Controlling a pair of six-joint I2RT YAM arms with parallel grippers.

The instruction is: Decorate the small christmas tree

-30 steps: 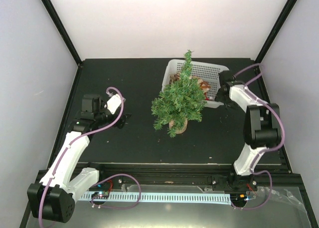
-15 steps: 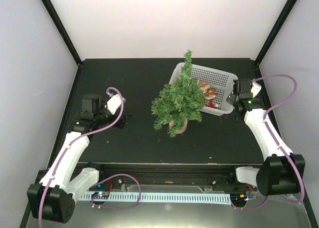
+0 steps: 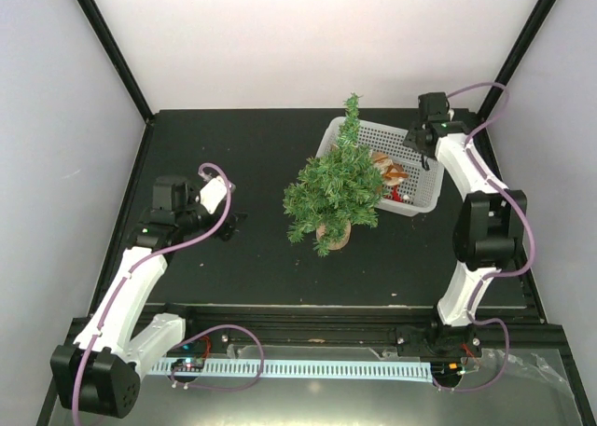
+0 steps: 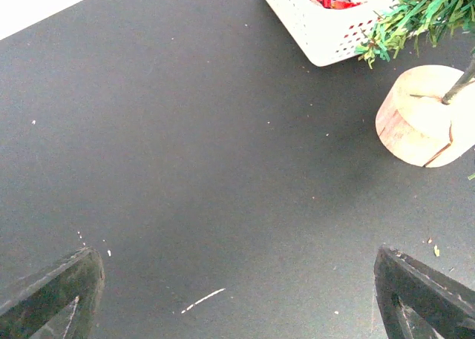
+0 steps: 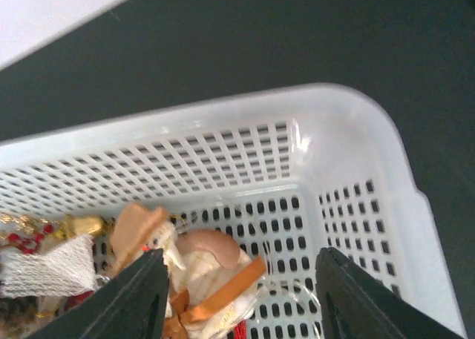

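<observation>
Right claw hovers over the white basket — spread, gripping nothing; left claw gapes empty above the worktop, near the tree.

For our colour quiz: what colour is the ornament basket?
The basket is white; clearest in right wrist view.

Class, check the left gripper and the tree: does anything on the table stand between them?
Nothing visible does. Only bare table lies between the open left gripper and the tree, down to its base. The basket sits beyond the tree.
</observation>
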